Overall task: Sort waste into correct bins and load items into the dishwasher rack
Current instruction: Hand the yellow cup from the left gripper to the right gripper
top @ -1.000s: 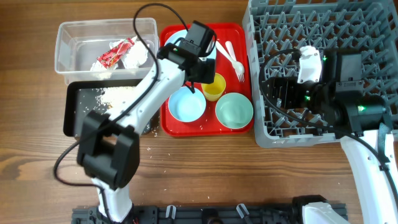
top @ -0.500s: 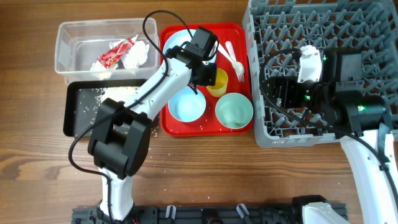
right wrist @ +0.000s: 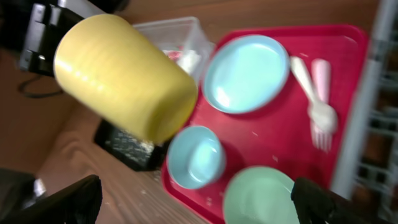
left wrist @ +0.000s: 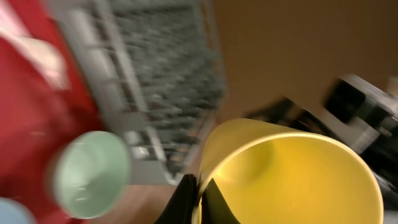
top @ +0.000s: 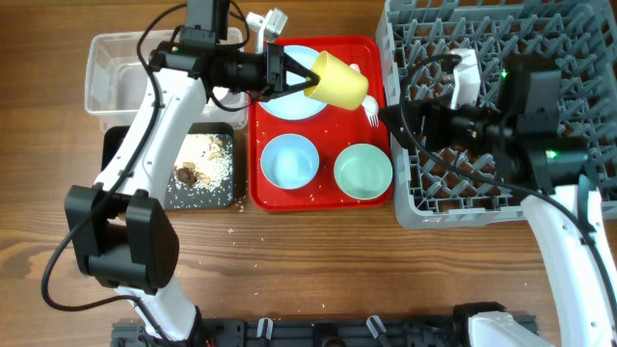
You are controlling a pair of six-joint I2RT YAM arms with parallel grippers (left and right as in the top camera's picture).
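Your left gripper [top: 307, 79] is clamped on the rim of the cup [top: 339, 81], which hangs tilted on its side above the tray [top: 318, 198]. From overhead the cup covers part of the plate [top: 287, 99] and most of the fork [right wrist: 308, 87] and spoon [right wrist: 321, 73]. Your right gripper [top: 400, 120] sits at the rack's [top: 578, 39] left edge, fingers spread wide, holding nothing. The left wrist view is badly blurred. The left arm hides much of the clear tub [top: 111, 77], but the right wrist view shows red and white items still in it.
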